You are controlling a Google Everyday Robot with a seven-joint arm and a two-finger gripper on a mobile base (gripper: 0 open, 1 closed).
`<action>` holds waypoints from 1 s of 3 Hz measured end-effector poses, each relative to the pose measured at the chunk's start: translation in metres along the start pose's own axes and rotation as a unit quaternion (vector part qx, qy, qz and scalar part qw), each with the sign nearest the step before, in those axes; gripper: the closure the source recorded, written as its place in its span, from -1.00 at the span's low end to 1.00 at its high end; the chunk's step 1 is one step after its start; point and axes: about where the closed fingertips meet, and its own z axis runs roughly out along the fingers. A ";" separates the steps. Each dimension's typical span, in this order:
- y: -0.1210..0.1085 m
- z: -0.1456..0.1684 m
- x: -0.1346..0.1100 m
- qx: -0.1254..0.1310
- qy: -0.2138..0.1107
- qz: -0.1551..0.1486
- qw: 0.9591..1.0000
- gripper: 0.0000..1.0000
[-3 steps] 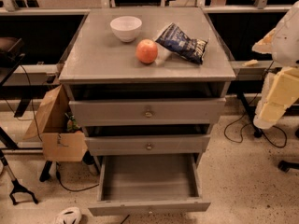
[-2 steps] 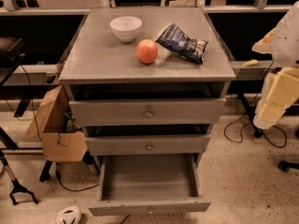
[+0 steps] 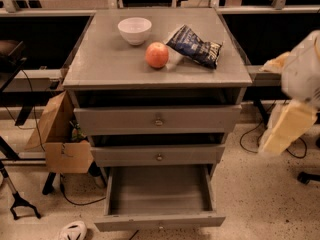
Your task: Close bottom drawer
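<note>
Looking down on a grey table (image 3: 100,66) with three drawers stacked in its front. Sitting on top: a white bowl (image 3: 134,30) toward the back, an apple (image 3: 157,54) near the middle, and a dark blue snack bag (image 3: 195,46) just to the right of the apple.

Standing pulled far out toward the camera at the foot of the table: the bottom drawer (image 3: 159,191), wide and shallow, showing nothing inside, its flat front panel nearly reaching the lower edge of the view. Sitting above it: the middle drawer (image 3: 125,155) and the top drawer (image 3: 115,119), both much further in, each showing a small round knob at the centre of its front.

Hanging at the right edge of the view, well apart from the table and well above the bottom drawer: a pale, blurred arm with its end effector (image 3: 286,130), touching nothing. Fully released, not clenched.

Judging from this, only beginning the approach: bottom drawer wide open, no contact made yet. Next move calling for bringing the end effector down and leftward to the front of the open drawer, then pressing squarely against the panel near its centre and pushing toward the table, to avoid skewing or jamming.

Leaning by the table's left side: an open cardboard box (image 3: 57,134), clear of the drawer's path.
</note>
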 end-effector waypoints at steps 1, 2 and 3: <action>0.043 0.066 0.011 0.013 -0.010 0.005 1.000 -1.00; 0.043 0.066 0.011 0.013 -0.010 0.005 1.000 -1.00; 0.050 0.099 0.025 -0.003 -0.012 0.041 0.999 -1.00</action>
